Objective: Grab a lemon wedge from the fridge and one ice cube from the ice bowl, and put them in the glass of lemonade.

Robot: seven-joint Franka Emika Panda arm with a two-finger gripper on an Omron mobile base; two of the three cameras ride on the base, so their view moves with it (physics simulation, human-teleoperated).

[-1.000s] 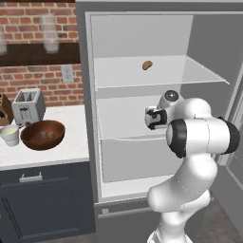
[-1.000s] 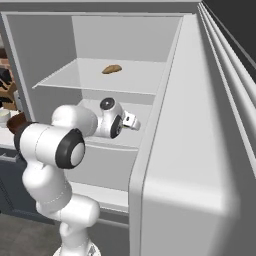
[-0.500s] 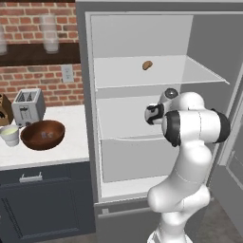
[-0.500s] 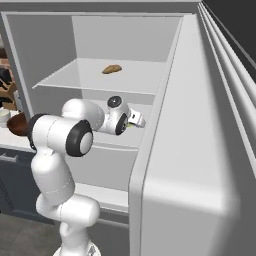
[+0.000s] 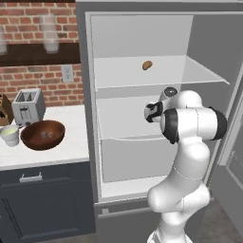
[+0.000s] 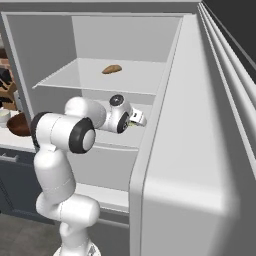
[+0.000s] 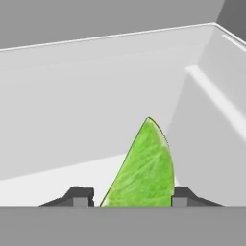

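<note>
Over the last second the white arm has folded closer to the tall dark-grey fridge (image 5: pixel 90 118). Its two-finger gripper (image 7: pixel 129 196) sits above the middle shelf, with the small yellow-green lemon wedge (image 7: pixel 144 166) between the tips. Whether the jaws clamp it cannot be told; if held, withdrawal toward the short whitish glass of lemonade (image 5: pixel 10 135) follows.

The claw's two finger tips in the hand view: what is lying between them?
The lemon wedge stands between the finger tips, point up, over the white shelf of the fridge. Whether the claw already presses it is unclear.
</note>
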